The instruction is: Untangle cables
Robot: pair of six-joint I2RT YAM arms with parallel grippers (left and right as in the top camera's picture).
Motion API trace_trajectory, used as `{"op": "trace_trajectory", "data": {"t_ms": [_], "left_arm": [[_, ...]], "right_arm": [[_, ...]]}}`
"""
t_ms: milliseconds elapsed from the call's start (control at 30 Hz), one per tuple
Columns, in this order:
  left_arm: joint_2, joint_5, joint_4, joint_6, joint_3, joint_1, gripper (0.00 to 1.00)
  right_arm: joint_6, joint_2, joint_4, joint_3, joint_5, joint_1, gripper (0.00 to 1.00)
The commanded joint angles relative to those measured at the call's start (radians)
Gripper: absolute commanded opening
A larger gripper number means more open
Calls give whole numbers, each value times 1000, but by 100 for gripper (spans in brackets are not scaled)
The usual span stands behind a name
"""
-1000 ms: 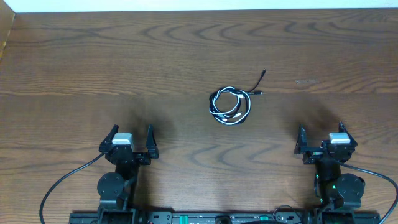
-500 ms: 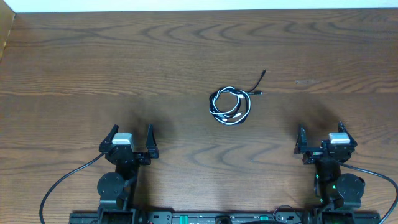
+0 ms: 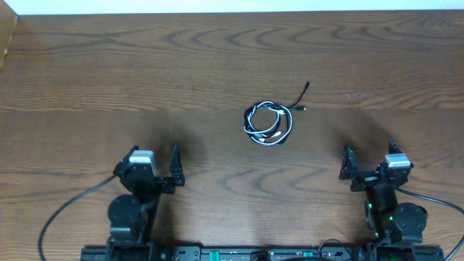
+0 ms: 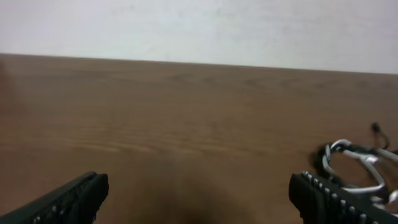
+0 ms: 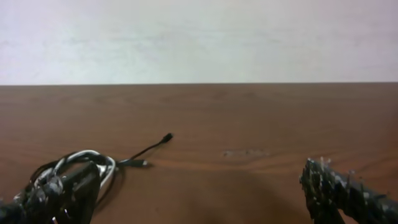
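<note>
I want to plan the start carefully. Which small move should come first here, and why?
Probably bring the right gripper forward and inward toward the cables. It and the left gripper are both open, empty and apart from them, and the loose black end sticks out on the right gripper's side.

The tabletop (image 3: 130, 65) is dark brown wood with a wavy grain. Near its middle lie the cables (image 3: 268, 123), white and black coiled together, one black end trailing outward.
</note>
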Motion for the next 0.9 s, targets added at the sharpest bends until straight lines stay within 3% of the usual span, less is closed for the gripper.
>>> {"op": "trace_trajectory", "data": {"t_ms": [0,167,367,567,700,767,867], "left_arm": [[166,34,-75,-13,242,0,98],[385,140,-197,-58,493,0,98],[649,230,-364,-56,790,-4,98],[895,237,-557,-56,1048,-58,98],[1147,236,-728,-22,1258,-123,98],[1308,251,-705,-23,1299,-155,98],[1410,286,-651,-40,1299,-162,98]], "right_arm": [[20,77,-49,137,-31,4,99],[16,273,-134,336,-83,3,99],[16,562,-350,649,-149,3,99],[16,809,-600,955,-223,3,99],[5,966,-703,1135,-323,3,99],[7,1022,-665,1154,-351,3,99],[75,1048,-669,1153,-426,3,99]]}}
